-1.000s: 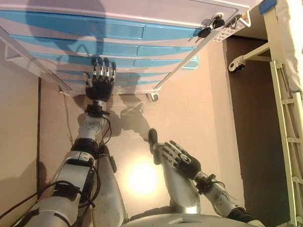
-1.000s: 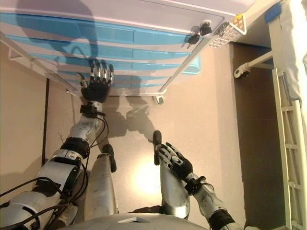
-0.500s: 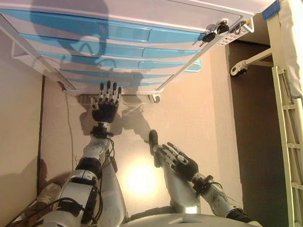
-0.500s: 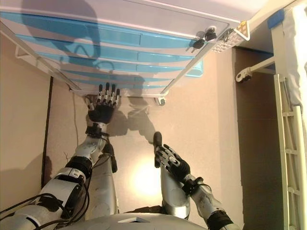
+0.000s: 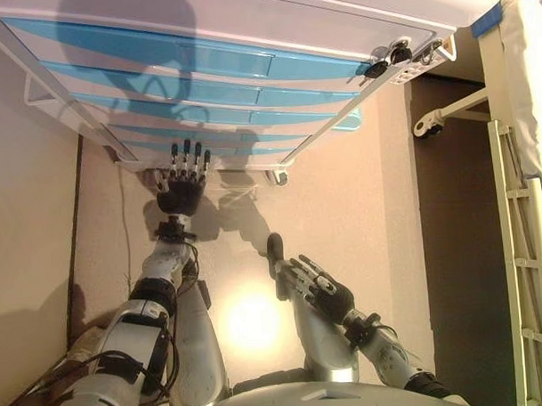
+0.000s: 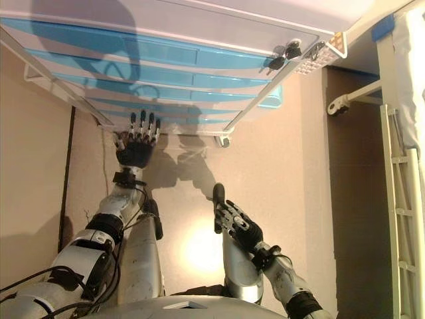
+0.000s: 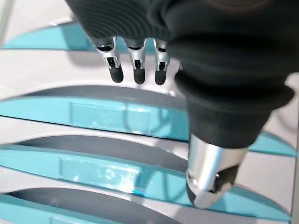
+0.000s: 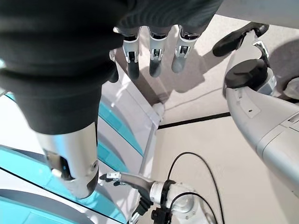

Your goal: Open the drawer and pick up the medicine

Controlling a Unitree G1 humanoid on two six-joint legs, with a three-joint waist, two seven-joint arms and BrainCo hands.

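Medicine hidden; drawers (image 5: 195, 59) edge-cropped

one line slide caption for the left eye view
Open left hand raised at the blue drawers; right hand idle, low.

- Drawer unit (image 5: 249, 70) stands ahead, drawers stacked (all shut).
- Left hand (image 5: 183, 184) before its lowest drawers.
- Ladder frame (image 5: 522, 248) right.

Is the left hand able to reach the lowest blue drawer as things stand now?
Probably yes. The left hand is open, fingers straight, right at the lowest drawers of the cabinet, and nothing lies between them. Contact cannot be confirmed.
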